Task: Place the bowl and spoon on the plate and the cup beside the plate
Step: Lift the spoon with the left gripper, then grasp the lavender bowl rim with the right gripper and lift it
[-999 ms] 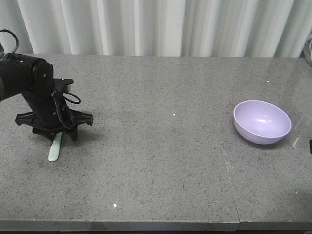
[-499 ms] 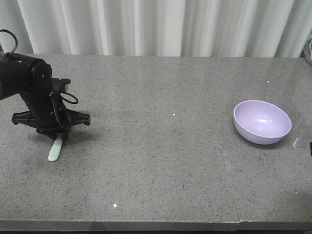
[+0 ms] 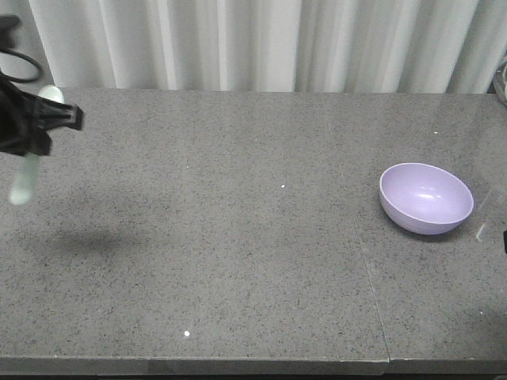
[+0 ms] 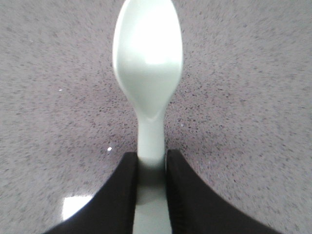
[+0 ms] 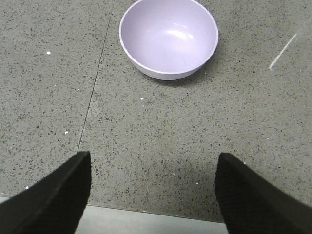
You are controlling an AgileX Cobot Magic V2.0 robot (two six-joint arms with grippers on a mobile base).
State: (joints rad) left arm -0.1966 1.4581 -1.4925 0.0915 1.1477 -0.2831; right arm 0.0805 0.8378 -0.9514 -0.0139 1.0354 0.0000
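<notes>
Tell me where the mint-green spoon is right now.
Front view, far left: the small pale mint-green plastic spoon hangs above the grey table, clamped in the left gripper, far from the lavender plastic bowl at right.

No text, label, brand, number or sign can be read in any view. The spoon [image 4: 147, 63], the bowl [image 3: 426, 198] and the bench [image 3: 238, 237] show plain, unmarked surfaces.
</notes>
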